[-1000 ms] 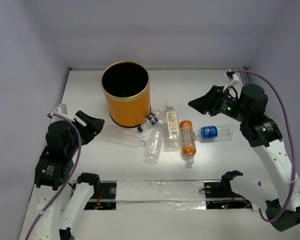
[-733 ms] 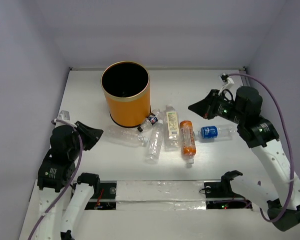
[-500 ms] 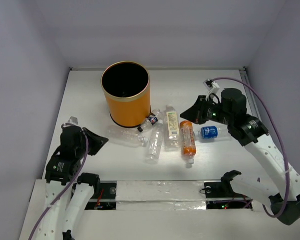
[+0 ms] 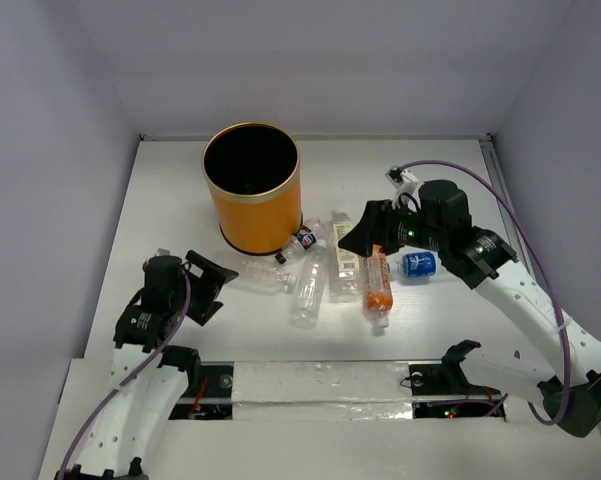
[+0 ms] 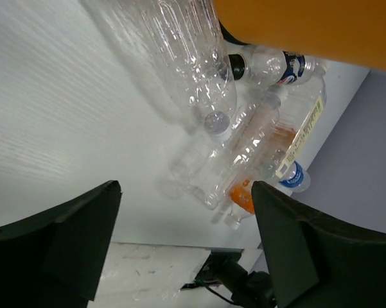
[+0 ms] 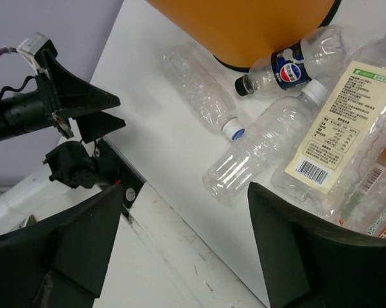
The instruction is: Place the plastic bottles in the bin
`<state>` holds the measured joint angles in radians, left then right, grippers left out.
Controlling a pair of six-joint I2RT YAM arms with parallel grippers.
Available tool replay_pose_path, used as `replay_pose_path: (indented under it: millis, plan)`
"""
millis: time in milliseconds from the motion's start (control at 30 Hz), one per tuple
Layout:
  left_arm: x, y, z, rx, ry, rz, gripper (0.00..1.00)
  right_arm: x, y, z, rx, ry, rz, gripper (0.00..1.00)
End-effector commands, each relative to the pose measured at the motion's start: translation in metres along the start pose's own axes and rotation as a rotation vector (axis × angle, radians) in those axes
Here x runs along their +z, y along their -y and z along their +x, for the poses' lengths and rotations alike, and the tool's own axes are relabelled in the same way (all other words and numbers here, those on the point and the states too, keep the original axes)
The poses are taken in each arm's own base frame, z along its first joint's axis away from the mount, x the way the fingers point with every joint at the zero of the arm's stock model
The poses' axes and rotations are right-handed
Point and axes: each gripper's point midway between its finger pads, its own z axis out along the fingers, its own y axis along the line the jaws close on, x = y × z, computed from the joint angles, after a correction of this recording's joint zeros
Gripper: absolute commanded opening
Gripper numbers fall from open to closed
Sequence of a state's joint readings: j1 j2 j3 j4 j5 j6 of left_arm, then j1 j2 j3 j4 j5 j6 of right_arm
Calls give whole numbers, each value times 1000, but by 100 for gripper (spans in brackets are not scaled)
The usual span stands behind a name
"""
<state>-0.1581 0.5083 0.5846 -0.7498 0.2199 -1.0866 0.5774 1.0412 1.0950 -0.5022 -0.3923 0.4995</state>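
Plastic bottles [image 4: 308,285] just ahead of spread-open left hand [image 4: 218,288], beneath spread-open right hand [image 4: 352,232]

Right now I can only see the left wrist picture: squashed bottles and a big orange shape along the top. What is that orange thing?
Observer: That is the bin, standing upright with its mouth open upward; you see only its lower wall.
Operator: And the other hand, where is it?
Observer: The right hand hangs open and empty over the pale-labelled bottle.
Operator: How many bottles are there in all?
Observer: Six bottles, all lying on the table outside the bin.
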Motion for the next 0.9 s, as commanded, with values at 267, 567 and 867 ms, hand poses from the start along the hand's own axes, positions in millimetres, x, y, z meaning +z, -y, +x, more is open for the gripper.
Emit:
replay_pose_path:
  millis: [267, 567, 867]
  plan:
    - [57, 11, -32, -53, 101, -11, 99, 6, 1, 3, -66, -5, -13, 94]
    - [89, 10, -59, 43, 165, -114, 99, 9, 1, 13, -73, -52, -36, 97]
    - [110, 7, -65, 51, 186, -131, 99, 12, 5, 20, -76, -73, -34, 99]
